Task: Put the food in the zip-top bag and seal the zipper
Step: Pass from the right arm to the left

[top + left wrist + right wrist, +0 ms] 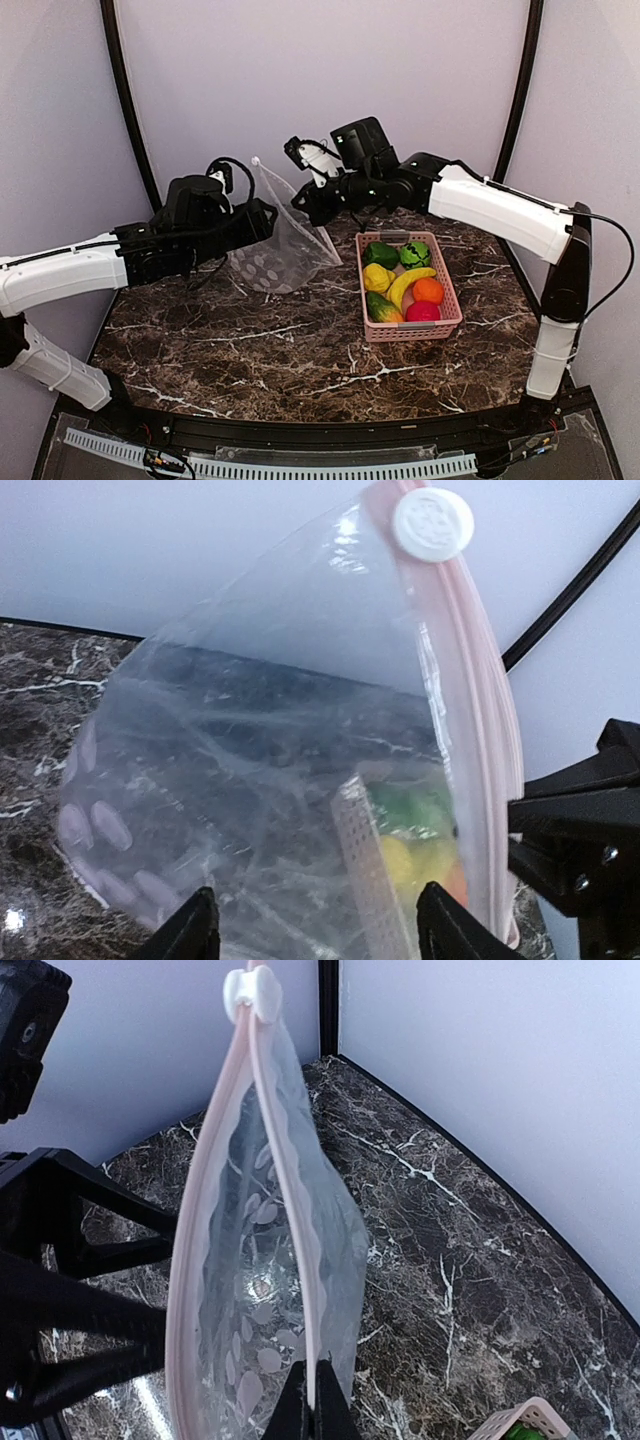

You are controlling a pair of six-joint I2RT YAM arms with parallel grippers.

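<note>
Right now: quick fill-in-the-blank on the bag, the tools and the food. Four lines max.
1. The right tool is ___ on the mouth edge of the zip-top bag.
2. The left tool stands ___, with both fingers on the same side of the bag.
3. Of the food, ___ is in the bag; it all lies in the pink basket.
4. The white slider sits at the ___ end of the zipper.

Missing words: shut; open; none; top

Dark marble tabletop (250,340), white veins. Pink lattice basket (410,331) right of centre, toy food (408,285) inside. Dotted zip-top bag (275,255) left-rear, lower end seemingly touching tabletop.
</note>
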